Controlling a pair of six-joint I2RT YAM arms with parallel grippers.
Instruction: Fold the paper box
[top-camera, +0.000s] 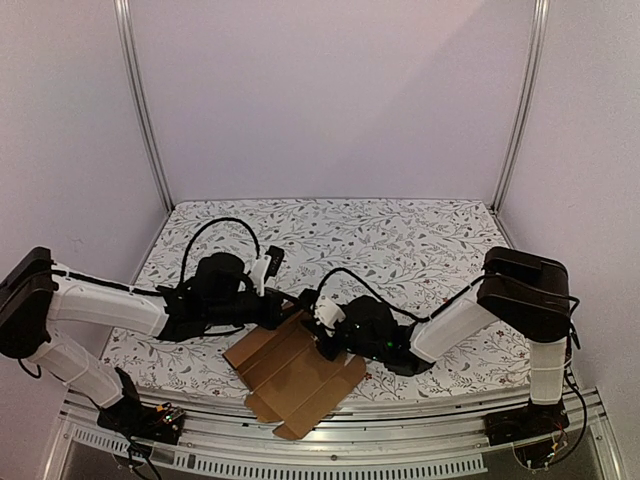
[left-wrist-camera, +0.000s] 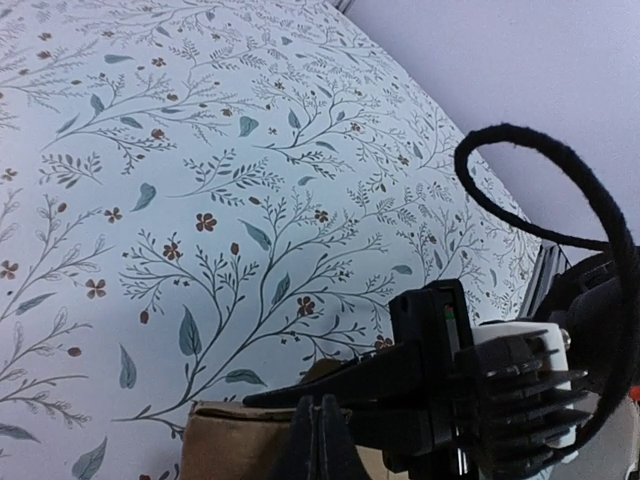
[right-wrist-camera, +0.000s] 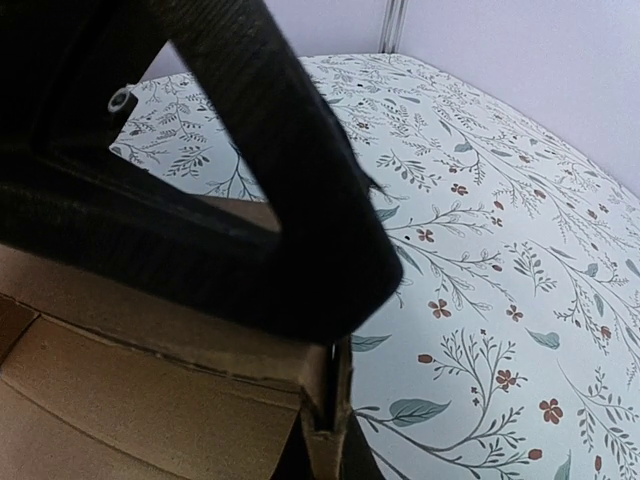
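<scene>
Floral-cloth table (top-camera: 420, 235), white walls | top: paper box (top-camera: 295, 378) lies flat, mostly unfolded, at table's near edge, mid; left gripper (top-camera: 286, 308) & right gripper (top-camera: 326, 336) both at its far side, prob. to raise a panel | L wrist: jaws closed just over box edge, grip unclear | R wrist: jaws pinch upturned box edge.

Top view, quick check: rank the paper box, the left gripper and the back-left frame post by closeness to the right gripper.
1. paper box, right at the right gripper fingertips, toward the near edge.
2. left gripper, close by on its left.
3. back-left frame post, far off at the rear left corner.
</scene>
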